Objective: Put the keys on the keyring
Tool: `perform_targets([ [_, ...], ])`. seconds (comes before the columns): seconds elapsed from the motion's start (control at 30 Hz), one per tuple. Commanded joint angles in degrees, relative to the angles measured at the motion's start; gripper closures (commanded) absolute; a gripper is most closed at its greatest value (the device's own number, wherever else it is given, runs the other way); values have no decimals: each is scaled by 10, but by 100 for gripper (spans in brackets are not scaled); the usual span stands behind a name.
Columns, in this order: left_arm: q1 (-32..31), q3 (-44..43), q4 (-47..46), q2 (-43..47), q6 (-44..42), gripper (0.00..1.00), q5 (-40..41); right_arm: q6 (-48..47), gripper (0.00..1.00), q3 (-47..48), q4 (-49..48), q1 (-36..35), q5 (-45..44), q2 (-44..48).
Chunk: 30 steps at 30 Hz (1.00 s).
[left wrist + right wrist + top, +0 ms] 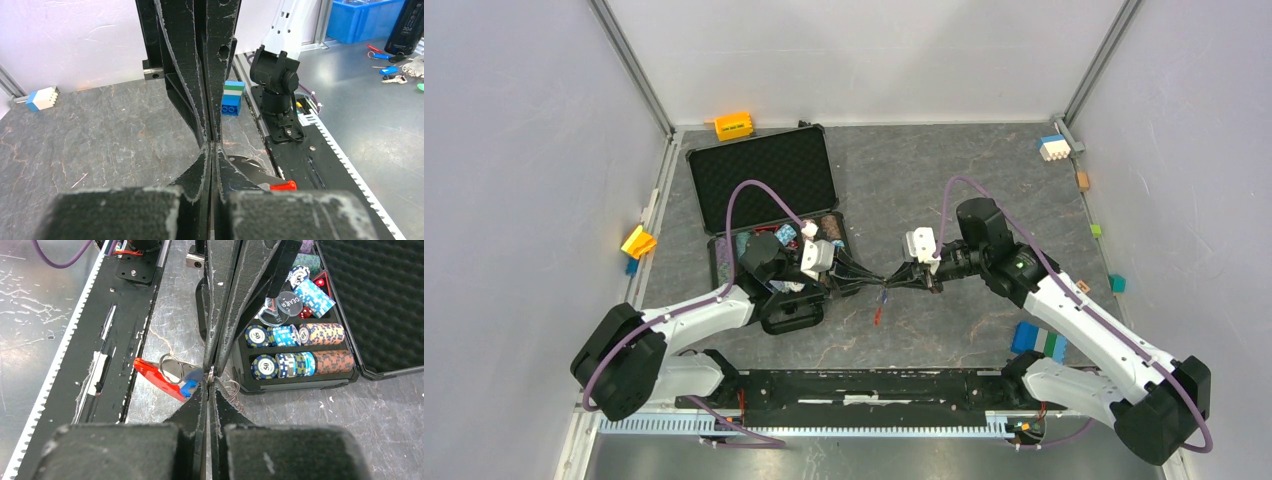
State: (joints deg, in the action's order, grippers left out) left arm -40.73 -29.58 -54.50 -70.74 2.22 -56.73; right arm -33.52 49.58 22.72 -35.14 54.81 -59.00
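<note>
My two grippers meet tip to tip above the table's middle. My right gripper [902,278] [210,382] is shut on a silvery ring of the keyring [171,368]. The keyring's red strip [152,376] [878,315] hangs below it, and a coil of thin wire [232,391] sits to the right of the tips. A key with a blue head [189,388] lies against the tips. Its silvery blade [256,171] runs into my left gripper [871,285] [213,146], which is shut on it. The red strip's end [283,186] also shows in the left wrist view.
An open black case [764,175] with poker chips [295,334] stands just left of the grippers. A blue, green and white block [1039,342] [232,98] lies near the right arm's base. Small coloured blocks [734,125] [1054,147] sit along the table's edges.
</note>
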Motion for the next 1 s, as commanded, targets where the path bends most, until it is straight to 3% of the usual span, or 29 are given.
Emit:
perform_targets([
  [0.0,4,3,-13,4,-5,98,10,-1,100,15,-7,-1,-15,15],
  [0.17,13,-2,42,20,-45,97,13,-9,100,34,18,-2,-72,16],
  [0.4,15,-59,233,33,-156,72,25,-20,100,39,35,-27,-138,18],
  [0.67,14,-121,388,30,-270,63,48,-22,100,69,76,-68,-225,-14],
  [0.97,14,-114,404,23,-349,56,44,-20,100,117,112,-102,-303,-60],
])
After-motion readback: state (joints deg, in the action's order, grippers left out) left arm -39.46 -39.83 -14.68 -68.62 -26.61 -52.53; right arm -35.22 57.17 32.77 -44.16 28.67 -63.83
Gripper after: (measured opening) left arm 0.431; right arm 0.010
